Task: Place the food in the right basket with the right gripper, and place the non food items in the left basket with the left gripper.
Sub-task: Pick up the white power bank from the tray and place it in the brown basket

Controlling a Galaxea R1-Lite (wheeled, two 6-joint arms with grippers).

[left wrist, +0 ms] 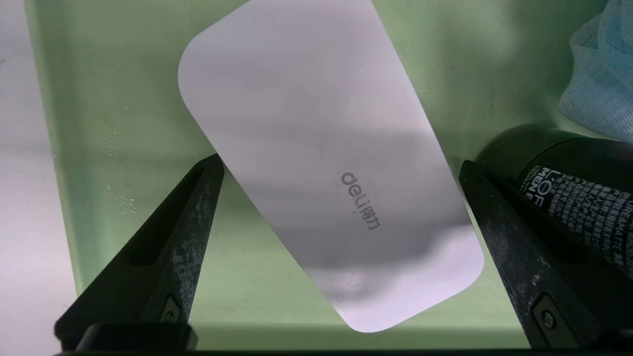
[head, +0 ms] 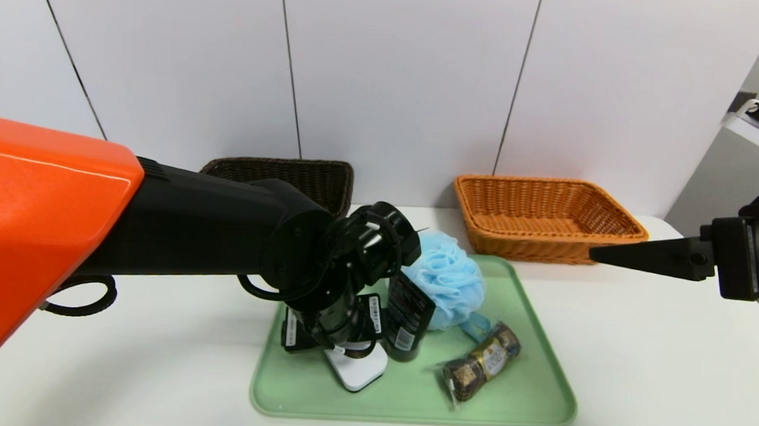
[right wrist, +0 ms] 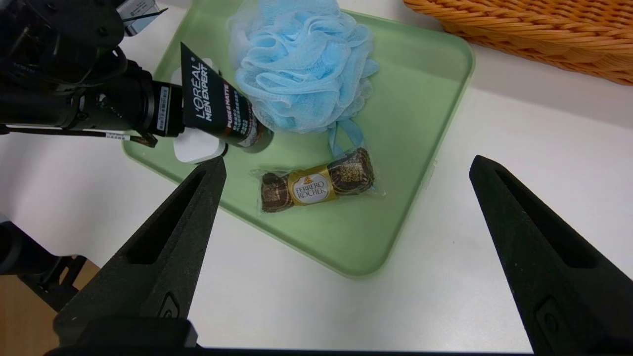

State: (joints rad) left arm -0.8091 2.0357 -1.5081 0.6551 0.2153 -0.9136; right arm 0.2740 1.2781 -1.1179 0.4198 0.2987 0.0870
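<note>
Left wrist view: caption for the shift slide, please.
Open black left end effector straddling a white rounded rectangular deli case on the green tray.

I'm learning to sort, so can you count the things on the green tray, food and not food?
Food: 1, the Ferrero Rocher pack
Not food: 3, the blue bath puff, the dark L'Oreal tube and the white deli thing
Total: 4 that I can see on the tray
</note>
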